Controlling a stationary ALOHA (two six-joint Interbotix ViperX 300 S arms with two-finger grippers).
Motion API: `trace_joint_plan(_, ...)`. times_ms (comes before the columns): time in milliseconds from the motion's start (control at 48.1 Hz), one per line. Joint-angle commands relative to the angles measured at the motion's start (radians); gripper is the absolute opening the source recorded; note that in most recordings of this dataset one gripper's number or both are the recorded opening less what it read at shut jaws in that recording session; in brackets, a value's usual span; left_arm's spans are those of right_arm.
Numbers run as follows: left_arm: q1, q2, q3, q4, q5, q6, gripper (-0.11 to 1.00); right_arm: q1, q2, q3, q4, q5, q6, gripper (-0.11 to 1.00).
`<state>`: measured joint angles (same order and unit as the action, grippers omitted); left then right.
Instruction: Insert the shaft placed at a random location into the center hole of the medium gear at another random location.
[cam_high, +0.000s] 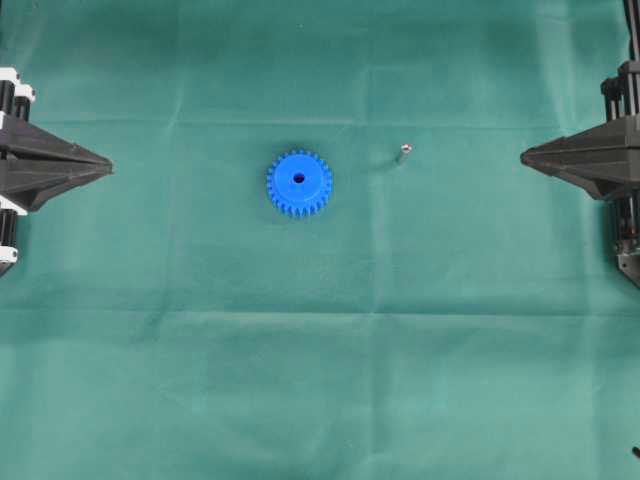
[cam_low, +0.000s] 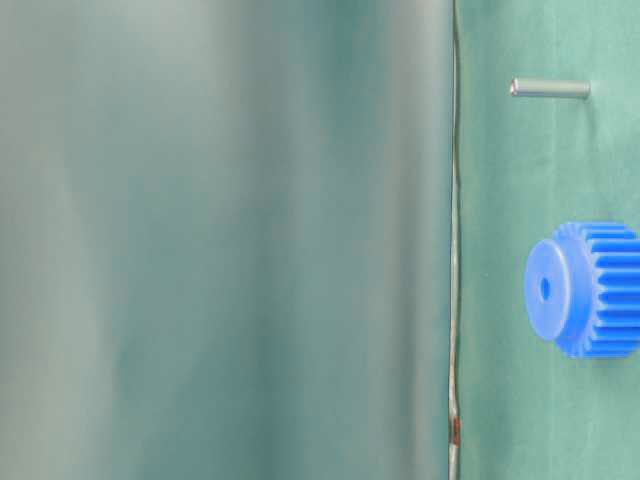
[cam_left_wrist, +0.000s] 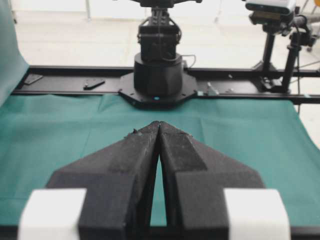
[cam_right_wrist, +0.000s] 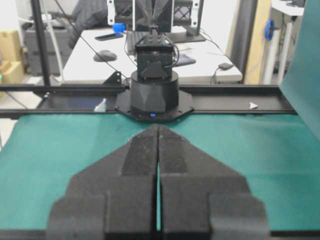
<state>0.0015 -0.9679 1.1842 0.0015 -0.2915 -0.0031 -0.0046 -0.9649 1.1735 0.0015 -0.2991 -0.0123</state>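
The blue medium gear (cam_high: 299, 183) lies flat near the middle of the green cloth, its dark center hole (cam_high: 299, 179) facing up. The small silvery shaft (cam_high: 405, 152) stands upright on the cloth to the gear's right and a little farther back. The table-level view shows the gear (cam_low: 590, 289), its hole (cam_low: 545, 289) and the shaft (cam_low: 550, 88) apart. My left gripper (cam_high: 108, 166) is shut and empty at the far left edge. My right gripper (cam_high: 524, 156) is shut and empty at the far right edge. Neither wrist view shows the gear or shaft; the tips meet in the left wrist view (cam_left_wrist: 159, 124) and the right wrist view (cam_right_wrist: 158, 128).
The green cloth (cam_high: 320, 350) covers the table. Each wrist view faces the opposite arm's black base (cam_left_wrist: 158, 75) (cam_right_wrist: 154, 95) on a black rail at the cloth's far edge. A blurred green fold (cam_low: 220, 240) fills the left of the table-level view.
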Motion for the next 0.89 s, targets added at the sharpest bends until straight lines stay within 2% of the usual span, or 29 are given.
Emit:
trace_joint_plan(0,-0.003,0.011,-0.031,0.014,-0.003,0.003,0.00,-0.003,0.008,-0.009,0.000,0.003,0.000,0.01)
trace_joint_plan(374,-0.003,0.003,-0.032,0.015,0.006,0.003,0.00,-0.041,0.044,-0.012,0.006,0.025,0.005,0.01)
trace_joint_plan(499,-0.003,0.003,-0.032,0.015,0.008,0.003,0.00,-0.063,0.092,-0.009,0.008,0.009,0.005,0.01)
trace_joint_plan(686,-0.003,0.003,-0.031,0.015,0.012,0.003,0.00,-0.121,0.195,-0.006,0.038,-0.029,0.005,0.02)
trace_joint_plan(770,-0.003,0.003,-0.032,0.015,0.014,0.003,0.00,-0.143,0.267,-0.008,0.057,-0.057,0.005,0.12)
trace_joint_plan(874,-0.003,0.003,-0.031,0.015,0.014,0.003,0.00,-0.169,0.362,-0.018,0.066,-0.089,0.005,0.38)
